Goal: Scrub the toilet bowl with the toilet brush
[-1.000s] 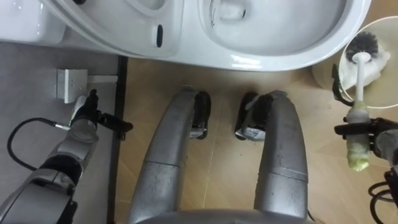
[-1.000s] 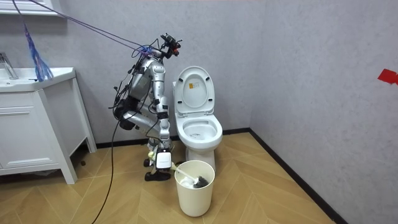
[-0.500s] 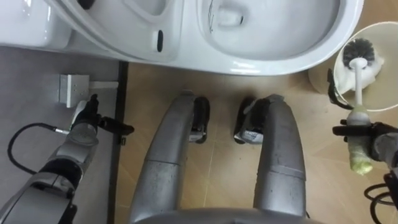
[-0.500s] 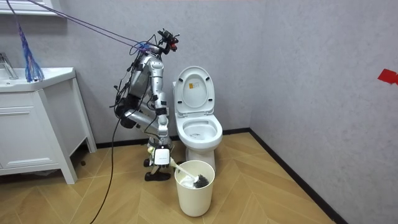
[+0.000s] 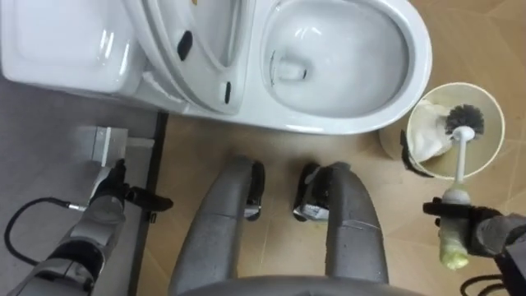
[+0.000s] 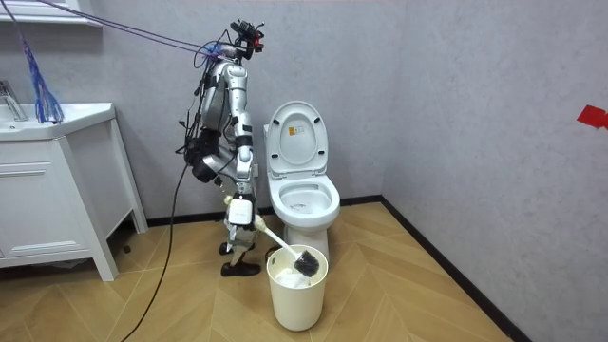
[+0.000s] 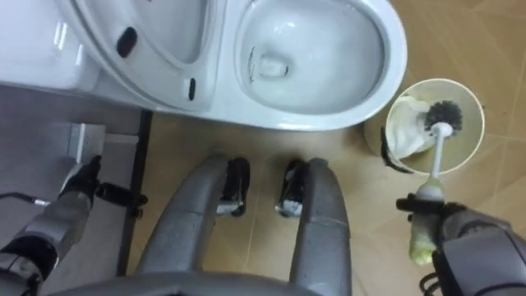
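Toilet [image 5: 353,123]: glossy white ceramic, oval bowl, lid was up. Round pale bin [image 5: 500,115] stood just right of bowl, with crumpled white stuff inside. Brush [image 5: 459,164]: thin white shaft, dark bristly head at bin mouth, yellowish grip. Right hand [image 5: 485,233] was curled round grip, right of toilet. Left hand [image 5: 111,191] hung left of toilet by grey wall, fingers loose. Tan wood floor [image 5: 279,148] lay bare along bowl's near edge.
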`<state>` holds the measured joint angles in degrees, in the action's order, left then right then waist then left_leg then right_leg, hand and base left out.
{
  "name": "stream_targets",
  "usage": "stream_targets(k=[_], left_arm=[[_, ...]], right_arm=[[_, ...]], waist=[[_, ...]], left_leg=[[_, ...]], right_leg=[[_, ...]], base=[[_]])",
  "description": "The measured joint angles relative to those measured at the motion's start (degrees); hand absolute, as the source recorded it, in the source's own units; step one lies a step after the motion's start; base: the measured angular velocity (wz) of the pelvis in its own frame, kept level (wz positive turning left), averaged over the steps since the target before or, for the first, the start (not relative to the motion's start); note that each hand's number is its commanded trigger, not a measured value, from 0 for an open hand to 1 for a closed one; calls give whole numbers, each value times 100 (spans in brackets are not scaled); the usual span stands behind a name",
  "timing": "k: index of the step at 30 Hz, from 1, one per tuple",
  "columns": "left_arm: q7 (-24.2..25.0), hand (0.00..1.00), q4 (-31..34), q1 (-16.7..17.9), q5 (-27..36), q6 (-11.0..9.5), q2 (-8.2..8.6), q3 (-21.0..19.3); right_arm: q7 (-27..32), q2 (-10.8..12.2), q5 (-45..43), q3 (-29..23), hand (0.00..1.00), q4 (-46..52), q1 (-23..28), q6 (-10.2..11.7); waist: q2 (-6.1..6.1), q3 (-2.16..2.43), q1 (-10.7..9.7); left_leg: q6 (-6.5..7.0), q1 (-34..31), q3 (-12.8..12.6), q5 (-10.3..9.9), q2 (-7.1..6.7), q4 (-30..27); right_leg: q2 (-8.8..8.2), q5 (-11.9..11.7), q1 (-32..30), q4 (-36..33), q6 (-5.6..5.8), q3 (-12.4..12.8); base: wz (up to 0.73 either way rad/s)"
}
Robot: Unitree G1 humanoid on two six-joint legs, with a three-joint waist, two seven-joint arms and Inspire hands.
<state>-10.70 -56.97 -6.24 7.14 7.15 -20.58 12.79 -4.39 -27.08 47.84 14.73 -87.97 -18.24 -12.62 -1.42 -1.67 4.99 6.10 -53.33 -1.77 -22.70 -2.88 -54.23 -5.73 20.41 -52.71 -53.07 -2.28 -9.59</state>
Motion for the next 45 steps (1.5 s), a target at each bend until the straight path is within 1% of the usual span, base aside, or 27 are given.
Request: stream_targets(k=[1,2,5,7,11,13,14,16,17,18,19,20,22,23,26,28,31,34,35,36,37,38,39,40,41,43,45], left_arm=[[6,0,-37,54,1,3,4,-51],[10,0,-36,91,2,5,14,-89],[13,0,-31,304,7,50,124,-354],[13,0,-24,444,3,51,216,-521],[13,0,-79,606,-7,73,309,-778],[14,0,-212,659,-25,76,360,-974],[13,0,-234,672,-36,77,371,-996],[37,0,-192,877,-39,88,382,-1080],[55,0,-143,936,-44,100,385,-1155],[91,0,-1,1069,-55,107,387,-1331],[101,0,50,1166,-56,105,389,-1481],[103,0,57,1211,-55,105,390,-1519],[103,0,77,1387,-62,105,460,-1730],[104,0,102,1436,-74,105,462,-1729],[105,0,303,1700,-202,85,461,-1795],[126,0,396,1891,-257,87,467,-1957],[119,0,471,2041,-460,103,496,-2195],[3,0,888,2395,-821,142,673,-2533],[-3,0,927,2409,-909,152,714,-2591],[-40,0,1025,2436,-1026,163,798,-2692],[-76,0,1194,2482,-1129,168,875,-2766],[-118,0,1313,2527,-1194,167,901,-2774],[-192,0,1534,2598,-1352,155,919,-2784],[-286,0,1704,2619,-1474,146,922,-2827],[-325,0,1792,2627,-1543,144,921,-2850],[-511,0,2334,2761,-1872,149,979,-2864],[-618,0,2801,2926,-2079,149,1050,-2855]], right_arm=[[-18,4,160,-45,100,-6,91,0],[-28,13,218,-56,100,-9,126,1],[-83,97,294,-206,100,-32,276,2],[-73,187,406,-411,100,-133,374,0],[-54,357,617,-822,100,-206,600,3],[-55,438,767,-1064,100,-368,702,-6],[-55,447,801,-1112,100,-383,758,-22],[-69,465,845,-1256,100,-384,969,-121],[-78,466,849,-1330,100,-384,1031,-133],[-75,471,870,-1513,100,-383,1153,-152],[-69,472,897,-1662,100,-382,1249,-179],[-62,474,900,-1707,100,-382,1284,-184],[-63,479,910,-1875,100,-382,1417,-193],[-63,479,910,-1900,100,-381,1462,-197],[-73,482,876,-2070,100,-379,1655,-247],[-98,481,793,-2230,100,-371,1768,-250],[-191,481,821,-2392,100,-333,1917,-253],[-198,480,783,-2635,100,-323,2100,-290],[-195,480,764,-2679,100,-325,2117,-305],[-196,481,761,-2752,100,-331,2144,-325],[-197,481,761,-2812,100,-338,2178,-336],[-196,480,744,-2844,100,-346,2191,-336],[-193,480,712,-2851,100,-345,2192,-336],[-191,481,658,-2850,100,-344,2196,-324],[-191,480,626,-2851,100,-339,2196,-319],[-169,482,462,-2978,100,-302,2200,-246],[-62,483,379,-2987,100,-269,2218,-190]], waist=[[-10,11,15],[-10,11,16],[3,22,15],[9,29,16],[8,30,5],[-5,39,-16],[-9,39,-15],[-28,56,-52],[-29,65,-61],[-36,69,-84],[-59,73,-107],[-73,77,-123],[-110,83,-155],[-125,86,-159],[-214,127,-183],[-257,134,-186],[-309,135,-179],[-329,128,-212],[-311,114,-206],[-307,120,-213],[-281,107,-222],[-303,120,-219],[-273,107,-190],[-324,103,-172],[-313,106,-168],[-295,135,-174],[-335,141,-156]], left_leg=[[15,161,6,18,-8,121],[19,250,7,24,-13,176],[21,679,42,24,-8,407],[19,933,83,25,-7,546],[-9,1441,139,51,-11,859],[-34,1812,197,132,-53,1181],[-41,1917,208,158,-57,1276],[-71,2318,267,259,-72,1673],[-81,2389,295,277,-68,1749],[-106,2528,351,306,-54,1878],[-120,2673,377,342,-50,2016],[-127,2752,384,354,-50,2092],[-142,3170,403,413,-50,2423],[-147,3282,409,419,-49,2494],[-167,3761,450,438,-41,2735],[-175,4118,487,444,3,2913],[-194,4400,521,455,19,3098],[-197,4644,583,455,18,3254],[-198,4677,598,455,21,3272],[-201,4723,661,456,21,3290],[-209,4792,698,462,17,3330],[-211,4820,711,464,16,3348],[-216,4883,709,467,20,3372],[-221,4929,709,471,23,3399],[-223,4953,711,472,24,3407],[-228,5059,745,500,31,3492],[-220,5126,747,537,22,3556]], right_leg=[[2,-17,165,115,20,-5],[5,-24,253,174,32,-6],[66,-54,700,454,81,-10],[74,-57,974,617,85,-66],[84,-65,1501,926,86,-133],[69,-92,1866,1191,90,-177],[73,-107,1975,1275,92,-178],[73,-169,2388,1652,88,-237],[75,-187,2478,1751,85,-264],[96,-227,2653,1930,70,-342],[116,-250,2812,2071,69,-372],[123,-258,2884,2139,69,-377],[176,-301,3283,2396,85,-399],[181,-304,3396,2470,87,-408],[199,-311,3897,2761,97,-470],[291,-377,4312,3064,112,-453],[336,-408,4617,3279,116,-464],[384,-423,4941,3475,129,-495],[388,-438,4989,3518,129,-501],[396,-474,5082,3605,132,-565],[403,-499,5183,3689,139,-621],[405,-510,5221,3722,139,-631],[417,-523,5274,3755,140,-637],[420,-527,5309,3769,138,-646],[422,-535,5314,3797,136,-647],[446,-628,5465,3969,134,-724],[431,-637,5532,3971,140,-729]], base=[[6],[0],[-1],[7],[8],[13],[15],[13],[17],[18],[15],[7],[0],[3],[9],[3],[4],[11],[15],[18],[19],[10],[0],[0],[0],[3],[7]])
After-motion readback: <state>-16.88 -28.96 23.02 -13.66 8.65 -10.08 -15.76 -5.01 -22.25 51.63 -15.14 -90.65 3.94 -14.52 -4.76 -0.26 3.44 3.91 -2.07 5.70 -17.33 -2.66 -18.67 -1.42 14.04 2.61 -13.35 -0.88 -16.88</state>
